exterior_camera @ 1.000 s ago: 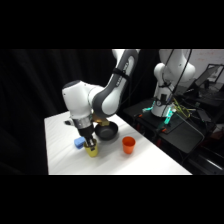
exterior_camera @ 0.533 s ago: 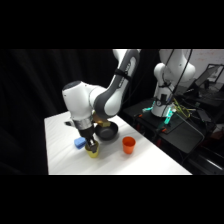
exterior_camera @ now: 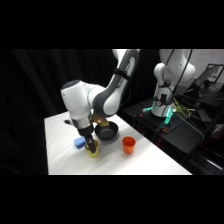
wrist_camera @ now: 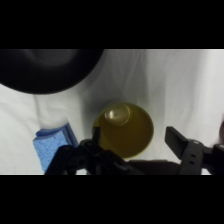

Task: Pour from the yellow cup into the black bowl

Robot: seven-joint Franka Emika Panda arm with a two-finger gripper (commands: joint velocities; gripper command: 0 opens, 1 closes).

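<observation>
The yellow cup (wrist_camera: 124,131) stands upright on the white table, seen from above in the wrist view with its inside showing. My gripper (wrist_camera: 134,136) is open and straddles it: the left finger (wrist_camera: 95,139) is at the cup's rim, and the right finger (wrist_camera: 176,141) stands a little off its other side. From the side, the gripper (exterior_camera: 89,144) reaches down over the yellow cup (exterior_camera: 93,151) near the table's front. The black bowl (exterior_camera: 106,132) sits just behind and to the right of the cup, and its rim fills the wrist view's upper left (wrist_camera: 47,75).
A blue block (exterior_camera: 79,143) lies just left of the cup and shows low on the left in the wrist view as the blue block (wrist_camera: 52,144). An orange cup (exterior_camera: 128,144) stands to the right of the bowl. A second white arm (exterior_camera: 167,80) stands on a dark bench beyond the table.
The gripper has stayed at about the same height around the yellow cup. The cup, bowl, blue block and orange cup have stayed where they were.
</observation>
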